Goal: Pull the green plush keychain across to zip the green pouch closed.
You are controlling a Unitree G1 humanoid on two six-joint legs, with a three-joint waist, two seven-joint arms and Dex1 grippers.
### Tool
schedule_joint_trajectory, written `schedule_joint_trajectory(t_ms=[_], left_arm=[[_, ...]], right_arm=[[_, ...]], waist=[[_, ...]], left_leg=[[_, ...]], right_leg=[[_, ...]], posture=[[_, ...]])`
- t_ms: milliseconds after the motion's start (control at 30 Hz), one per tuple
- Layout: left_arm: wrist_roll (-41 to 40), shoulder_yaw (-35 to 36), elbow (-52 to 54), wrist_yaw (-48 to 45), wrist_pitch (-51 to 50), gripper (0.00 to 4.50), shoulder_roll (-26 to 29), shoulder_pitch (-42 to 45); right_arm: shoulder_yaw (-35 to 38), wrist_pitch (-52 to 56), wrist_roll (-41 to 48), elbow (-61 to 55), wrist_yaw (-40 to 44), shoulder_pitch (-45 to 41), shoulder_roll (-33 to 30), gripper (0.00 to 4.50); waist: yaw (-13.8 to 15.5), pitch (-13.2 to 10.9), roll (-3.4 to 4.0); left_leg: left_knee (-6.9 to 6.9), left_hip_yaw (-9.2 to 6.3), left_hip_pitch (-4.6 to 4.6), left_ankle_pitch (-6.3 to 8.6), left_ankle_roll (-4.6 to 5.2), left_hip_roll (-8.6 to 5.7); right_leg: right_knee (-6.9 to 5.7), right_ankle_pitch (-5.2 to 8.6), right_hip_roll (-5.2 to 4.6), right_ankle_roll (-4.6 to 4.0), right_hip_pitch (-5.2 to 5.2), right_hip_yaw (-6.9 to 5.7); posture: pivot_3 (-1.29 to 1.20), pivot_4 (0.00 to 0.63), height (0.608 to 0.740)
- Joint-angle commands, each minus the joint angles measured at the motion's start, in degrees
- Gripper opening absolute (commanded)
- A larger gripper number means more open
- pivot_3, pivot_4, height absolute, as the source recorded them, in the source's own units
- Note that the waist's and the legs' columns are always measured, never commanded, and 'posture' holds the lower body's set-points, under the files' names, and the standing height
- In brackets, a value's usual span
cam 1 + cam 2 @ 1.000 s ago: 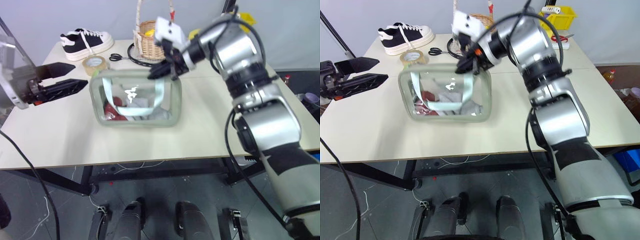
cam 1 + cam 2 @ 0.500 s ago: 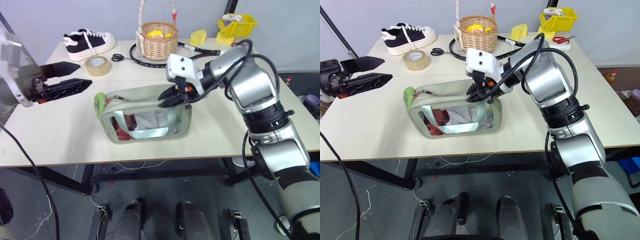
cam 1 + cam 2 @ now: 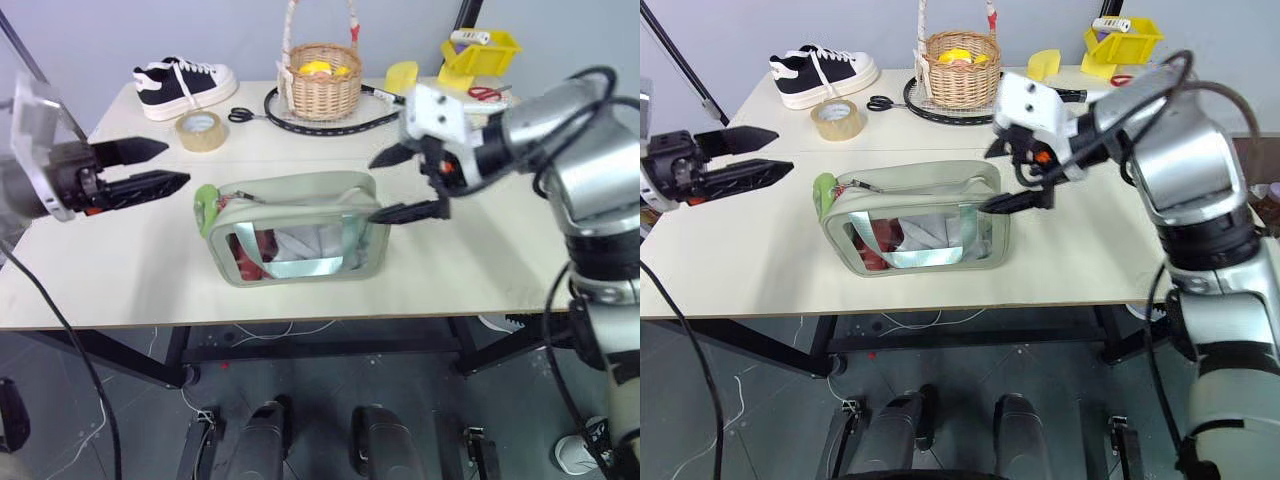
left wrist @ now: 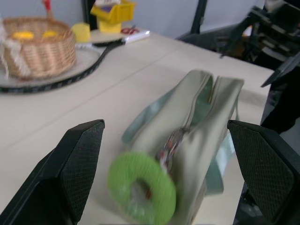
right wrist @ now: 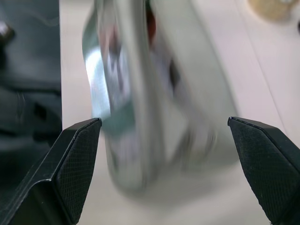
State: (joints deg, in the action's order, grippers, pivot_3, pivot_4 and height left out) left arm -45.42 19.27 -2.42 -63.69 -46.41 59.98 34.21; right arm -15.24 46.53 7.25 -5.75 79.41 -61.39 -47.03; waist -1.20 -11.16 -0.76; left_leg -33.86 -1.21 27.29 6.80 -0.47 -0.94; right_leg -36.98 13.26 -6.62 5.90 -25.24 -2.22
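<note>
Left end effector [image 3: 165,166] level, fingers spread, frame left | right end effector [image 3: 400,185] released, angled down beside green pouch [image 3: 295,240]

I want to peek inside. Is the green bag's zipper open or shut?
Open: the green pouch shows a gap along its top, and the green plush keychain hangs at one end.

1. The left hand [image 4: 164,173] is spread wide, both fingers clear of the green pouch [image 4: 199,126].
2. The plush keychain [image 4: 142,187] hangs at its near end.
3. A wicker basket [image 4: 35,44] stands farther off on the desk [image 4: 70,108].
</note>
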Motion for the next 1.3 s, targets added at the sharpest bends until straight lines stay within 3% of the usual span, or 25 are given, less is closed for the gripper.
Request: schedule_joint_trajectory(t_ms=[33,267,433,767,867,1100,1300], left_arm=[[1.2,1.8,0.0,-1.0,2.0,4.5,1.3,-0.8],[5.5,-0.1,-2.7,-4.2,5.2,4.5,2.4,-5.9],[7.0,-2.8,-4.3,-4.1,6.0,4.5,-1.0,-6.3],[9.2,-6.6,-17.6,1.2,2.9,4.5,-11.3,4.1],[10.0,-7.6,-18.5,1.4,3.2,3.67,-13.3,4.3],[9.6,-6.7,-18.4,1.0,2.8,0.07,-13.8,3.7],[6.0,-2.2,-14.6,1.1,0.3,0.07,-11.0,6.2]], right_arm=[[-0.9,-3.4,-1.1,-0.9,-2.9,1.9,0.4,3.58],[-1.1,-1.7,0.7,-1.4,-5.4,2.4,1.4,0.02],[-1.2,0.5,1.7,-2.2,-5.9,2.4,0.9,0.02],[-1.0,1.2,3.6,-4.3,-6.0,2.7,-0.3,0.02],[-0.9,1.4,4.0,-4.5,-6.0,2.5,-0.4,0.0],[-1.0,2.1,4.2,-4.6,-6.2,2.0,-0.5,0.0],[-1.0,2.8,4.6,-4.6,-6.2,1.7,-0.1,0.0]], waist=[[0.0,0.0,0.01],[0.2,0.0,0.04],[0.5,0.0,0.03],[0.5,0.0,0.0],[0.4,0.0,0.0],[0.4,0.0,0.0],[0.4,0.0,-0.01]], left_leg=[[0.0,0.01,0.02,0.0,0.0,0.05],[-0.02,0.08,0.07,0.0,0.01,0.26],[-0.02,0.08,0.07,0.02,-0.01,0.28],[-0.11,0.15,0.11,-0.07,0.15,0.27],[-0.13,0.15,0.1,-0.08,0.15,0.27],[-0.14,0.13,0.1,-0.07,0.14,0.3],[-0.14,0.12,0.11,-0.06,0.14,0.31]], right_leg=[[0.0,0.0,-0.01,-0.01,-0.03,0.0],[0.02,0.0,0.0,-0.03,-0.09,0.04],[0.1,0.01,-0.03,-0.1,-0.06,0.03],[0.05,-0.11,0.04,0.12,-0.03,0.02],[0.03,-0.12,0.05,0.14,-0.02,0.01],[0.05,-0.06,0.05,0.02,-0.02,0.02],[0.05,-0.03,0.04,-0.03,-0.03,0.02]], posture=[[0.0,0.15,0.724],[0.0,0.15,0.724],[0.0,0.15,0.724],[0.0,0.15,0.724],[0.0,0.15,0.724],[0.0,0.15,0.724],[0.0,0.15,0.724]])
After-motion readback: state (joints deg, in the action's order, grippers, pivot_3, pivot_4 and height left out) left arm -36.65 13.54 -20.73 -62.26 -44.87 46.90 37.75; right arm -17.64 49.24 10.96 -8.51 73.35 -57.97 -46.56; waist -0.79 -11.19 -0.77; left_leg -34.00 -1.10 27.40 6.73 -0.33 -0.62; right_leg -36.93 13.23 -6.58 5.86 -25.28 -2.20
